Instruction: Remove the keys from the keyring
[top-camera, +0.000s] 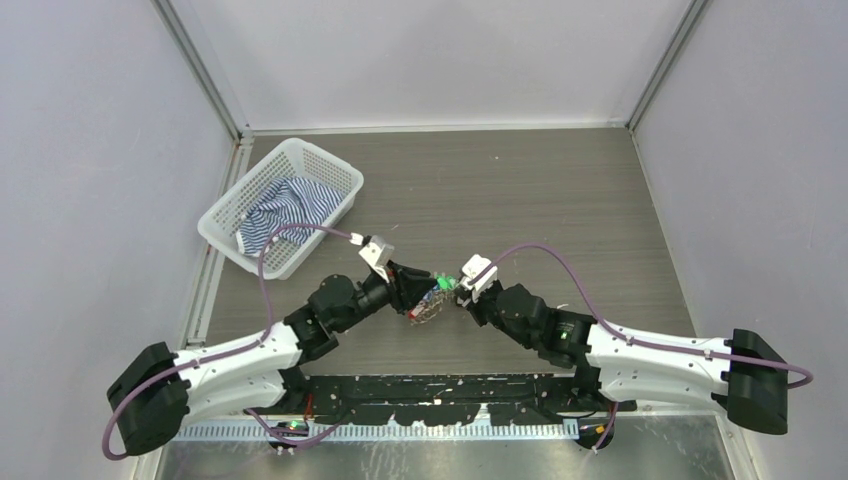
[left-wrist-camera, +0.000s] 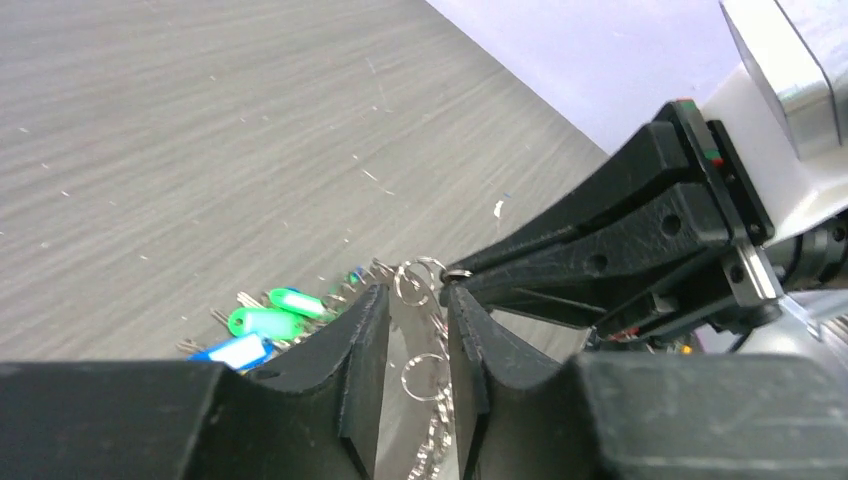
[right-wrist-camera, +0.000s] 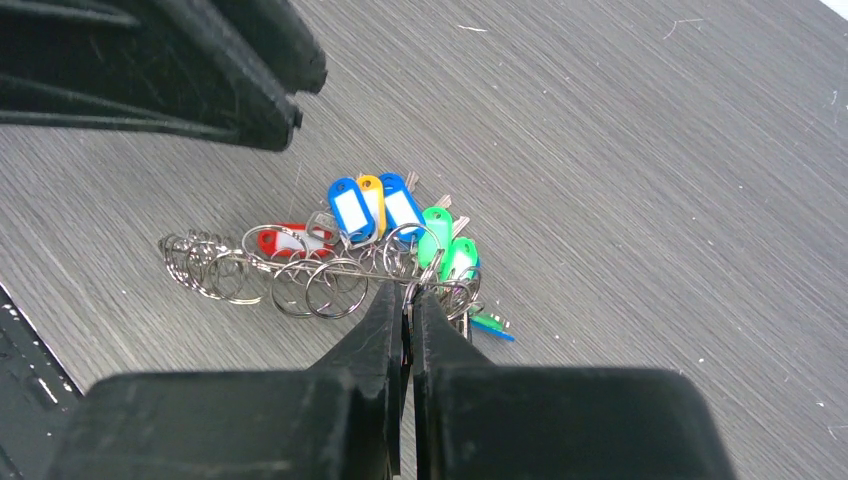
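Your right gripper (right-wrist-camera: 408, 300) has its jaws fully together, pinching the keyring (right-wrist-camera: 300, 272) by its wire at the end nearest the green tags. The right wrist view shows the fingertips closed right on the metal. The keyring is around mid-table (top-camera: 560, 200), between the two gripper tips and just ahead of the arm bases, with a row of small split rings strung along it. The keys (right-wrist-camera: 385, 212) in view are bunched on it. Their tags fan out on the side of the ring away from the right wrist camera: one red, two blue with an orange one between, two green, plus one more blue tag poking out just beside the right fingers. Your left gripper (left-wrist-camera: 418, 305) has a narrow gap between its jaws and nothing clamped in it; through the gap you see split rings lying beyond. In the left wrist view its tips look close to touching the right gripper's tips, but you can't tell contact, and the right wrist view shows it apart from the ring bunch. Can't tell whether the ring is lifted or resting on the table. A white mesh basket (top-camera: 240, 190) with a striped cloth (top-camera: 290, 205) in it sits far left, well apart from the keys.
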